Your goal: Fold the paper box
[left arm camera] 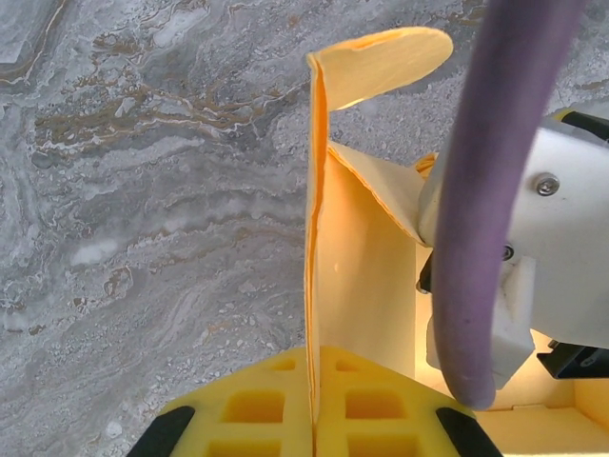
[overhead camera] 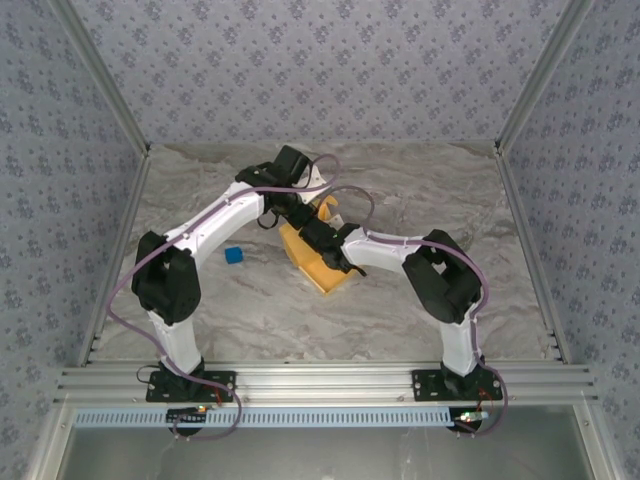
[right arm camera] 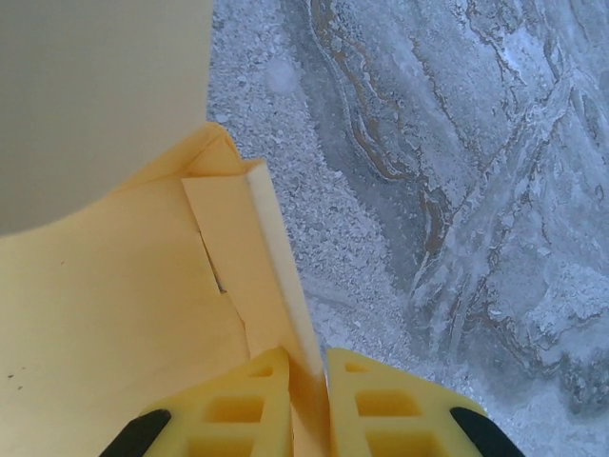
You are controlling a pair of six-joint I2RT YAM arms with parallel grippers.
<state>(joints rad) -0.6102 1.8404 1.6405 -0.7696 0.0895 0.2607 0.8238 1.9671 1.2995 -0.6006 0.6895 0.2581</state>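
The left gripper (left arm camera: 314, 360) has its yellow fingers (left arm camera: 252, 405) pressed together on a thin upright wall of the paper box (left arm camera: 366, 286). The wall's edge runs as a narrow line straight up from between the pads. It is orange-yellow thin cardboard and looks doubled, two layers lying flush. At its far end a rounded flap curls over to the right. A second panel leans diagonally off the wall toward the right arm's white body (left arm camera: 561, 219), and a thick purple cable (left arm camera: 500, 190) crosses in front of the box on that side.

The right gripper (right arm camera: 306, 376) is likewise closed narrow, its fingers (right arm camera: 243, 409) pinching the edge of the same box. A slim folded strip rises from the pinch, creased lengthwise and showing a pale edge. To its left spreads a broad flat panel of the same colour, with a small dark gap at the seam where the two meet. A large pale blurred surface fills the upper left corner; what it is cannot be told.

From the top camera the paper box (overhead camera: 325, 275) sits at mid-table between the two arms, partly raised and lying diagonally on the grey marbled table (overhead camera: 450, 200). A small blue cube (overhead camera: 234, 255) rests to its left, apart from the box, near the left arm
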